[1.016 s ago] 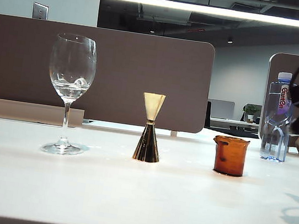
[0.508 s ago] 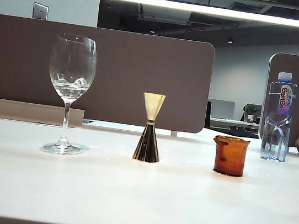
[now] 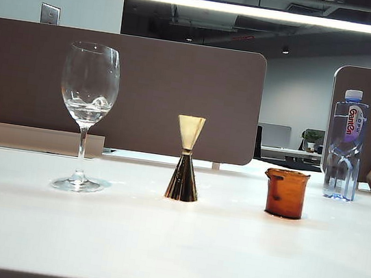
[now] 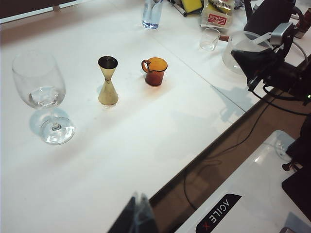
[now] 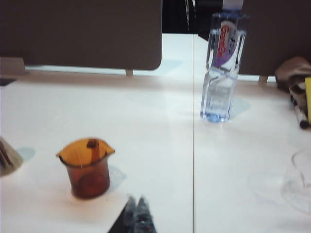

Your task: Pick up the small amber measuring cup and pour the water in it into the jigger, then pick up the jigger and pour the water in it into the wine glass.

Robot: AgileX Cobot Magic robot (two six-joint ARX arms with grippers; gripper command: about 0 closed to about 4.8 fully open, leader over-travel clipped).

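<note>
Both grippers are closed and empty: the right gripper (image 5: 136, 213) has left the table's right edge, so the short amber plastic cup (image 3: 285, 193) stands free; the left gripper (image 4: 138, 213), blurred, seems shut.

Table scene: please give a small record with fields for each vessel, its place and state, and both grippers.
wine glass: upright, left of the row, a little water in the bowl
jigger: upright, middle
amber cup: upright, right of the jigger, untouched
bottle: far right, behind the row
left gripper: over the table's near edge, shut, holds nothing
right gripper: well away from the amber cup, shut, holds nothing
</note>
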